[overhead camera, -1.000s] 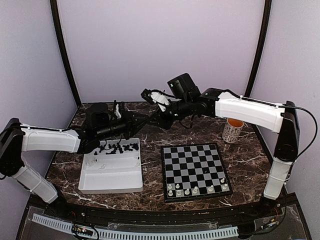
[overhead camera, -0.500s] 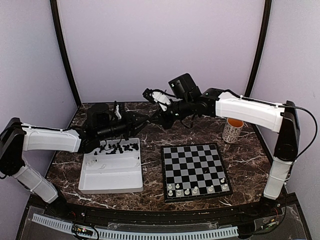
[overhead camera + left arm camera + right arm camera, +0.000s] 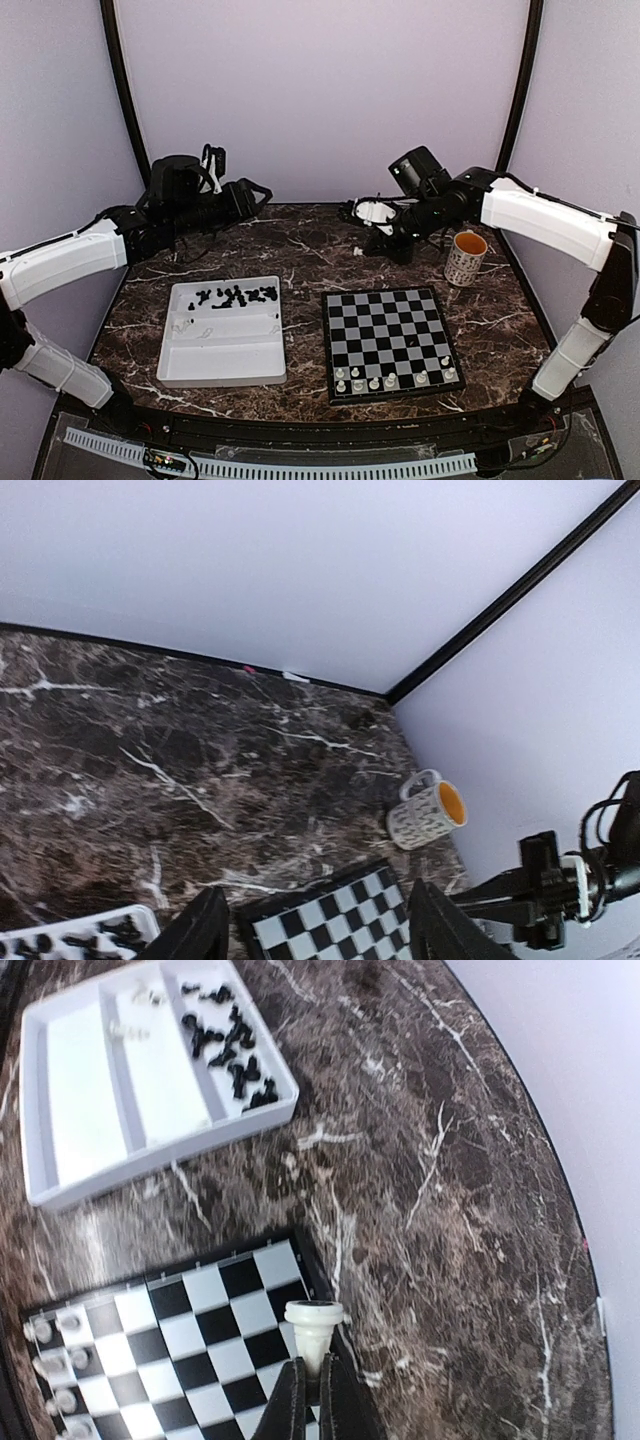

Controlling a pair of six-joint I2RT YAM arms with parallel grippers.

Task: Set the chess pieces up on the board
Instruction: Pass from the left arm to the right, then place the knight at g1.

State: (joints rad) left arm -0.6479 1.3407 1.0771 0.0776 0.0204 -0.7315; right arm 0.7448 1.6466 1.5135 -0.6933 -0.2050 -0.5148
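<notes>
Here's your white piece (image 3: 314, 1328), pinched in the right tool (image 3: 312, 1372). The jaws are narrow and clamped on its slim end, with the wide flat end poking out past the fingertips. You can't tell from here which figure it is. It hangs in the air over the worktop (image 3: 300, 245), just off the 12 o'clock edge of the board (image 3: 392, 335).

It looks like tiny, hard, light plastic, so expect it to be slick and quick to twist or pop out of a pinch. Weight is no concern, but tipping is. Hold it on the narrow stem, square across the pads, and leave the base free so it can land flat on a square.

On the board, a handful of white pieces (image 3: 374, 382) stand along the 6 o'clock rows. The rest of the squares are bare, so most of the setup looks to be ahead of you.

At 9 o'clock of the board, the tray (image 3: 222, 362) has black pieces (image 3: 238, 295) heaped in its 12 o'clock compartment. A few pale ones lie in the compartment in front of them.

Your left tool (image 3: 318, 888) is raised high at 10 o'clock. Its jaws are spread wide with nothing between them.

The mug (image 3: 465, 257) stands at 1 o'clock of the board, well clear.
</notes>
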